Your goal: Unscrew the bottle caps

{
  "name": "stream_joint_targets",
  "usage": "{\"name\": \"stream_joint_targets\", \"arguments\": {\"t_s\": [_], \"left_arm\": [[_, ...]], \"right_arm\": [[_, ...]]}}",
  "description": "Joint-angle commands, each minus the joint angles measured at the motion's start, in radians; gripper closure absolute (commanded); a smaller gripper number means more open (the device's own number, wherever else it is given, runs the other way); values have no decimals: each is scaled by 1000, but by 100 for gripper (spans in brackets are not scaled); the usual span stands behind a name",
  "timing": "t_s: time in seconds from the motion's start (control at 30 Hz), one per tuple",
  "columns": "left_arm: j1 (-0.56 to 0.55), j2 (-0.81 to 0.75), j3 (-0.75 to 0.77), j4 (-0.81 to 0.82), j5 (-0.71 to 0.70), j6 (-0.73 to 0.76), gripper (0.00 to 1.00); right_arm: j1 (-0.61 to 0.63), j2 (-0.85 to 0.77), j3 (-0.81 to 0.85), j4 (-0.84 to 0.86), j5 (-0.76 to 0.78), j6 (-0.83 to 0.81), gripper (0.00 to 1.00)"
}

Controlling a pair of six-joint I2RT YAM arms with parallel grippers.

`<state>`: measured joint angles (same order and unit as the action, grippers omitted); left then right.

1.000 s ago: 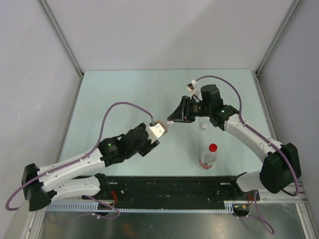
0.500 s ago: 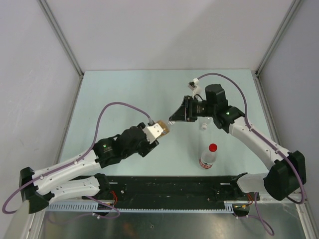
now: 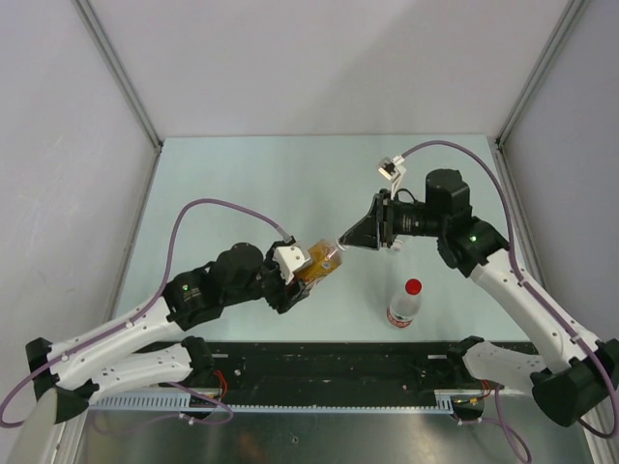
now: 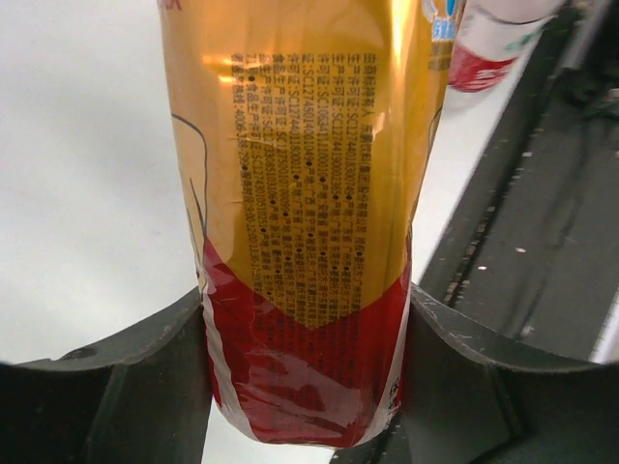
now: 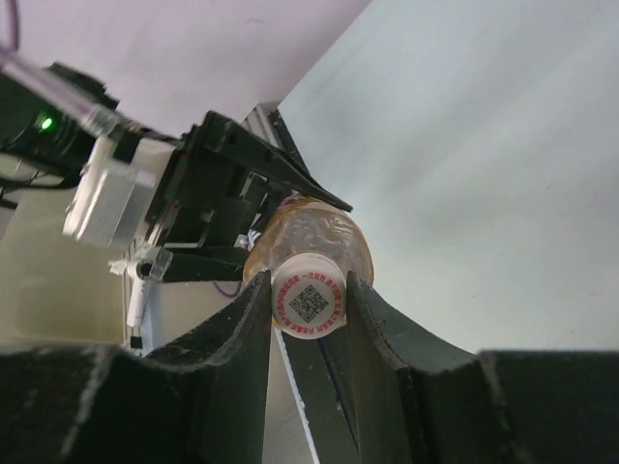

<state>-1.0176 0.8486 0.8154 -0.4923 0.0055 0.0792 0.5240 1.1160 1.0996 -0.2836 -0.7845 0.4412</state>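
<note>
Top view first. My left gripper [image 3: 308,273] is pinching the small amber plastic bottle [image 3: 320,262] by its body, just left of centre frame. The bottle is lifted off the pale green table [image 3: 242,184] and tipped so its neck points at the other arm. I read that as the brace, so the bottle can't spin. The right gripper [image 3: 348,241] meets the neck end-on, jaws pressed onto the small white screw cap [image 3: 338,247], which makes it the turning hand. Lower right of centre stands a clear bottle with a red-and-white label [image 3: 402,310] and a bright red cap [image 3: 413,286]. It is well apart from the grip, beneath the right forearm. It shouldn't block a twist, but I'd mind it if that arm drops.

Left wrist now. The amber plastic bottle's gold-and-red wrap fills the frame, clamped near its base between both dark fingers [image 4: 116,382]. The red-and-white bottle shows in the upper right corner, and a black rail [image 4: 542,251] runs down the right side.

Right wrist. The white screw cap [image 5: 309,302] faces me at lower centre, with a printed code on top and a dark finger tight against each side. Behind it are the bottle's shoulder and the left gripper, upper left. The cap looks seated on the neck, so I judge the unscrewing isn't finished.
</note>
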Motion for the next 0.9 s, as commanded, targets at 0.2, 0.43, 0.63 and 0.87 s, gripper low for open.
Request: {"name": "stream_joint_targets", "arguments": {"t_s": [0.2, 0.43, 0.63, 0.87], "left_arm": [[-16, -39, 32, 159, 576, 13, 100], [-6, -17, 45, 211, 800, -15, 100], [16, 7, 55, 244, 991, -29, 100], [48, -15, 59, 275, 1116, -39, 100]], "right_arm": [[34, -128, 34, 39, -21, -151, 100], [39, -172, 34, 38, -76, -207, 100], [46, -196, 34, 43, -138, -249, 100], [50, -221, 34, 54, -211, -291, 100]]}}
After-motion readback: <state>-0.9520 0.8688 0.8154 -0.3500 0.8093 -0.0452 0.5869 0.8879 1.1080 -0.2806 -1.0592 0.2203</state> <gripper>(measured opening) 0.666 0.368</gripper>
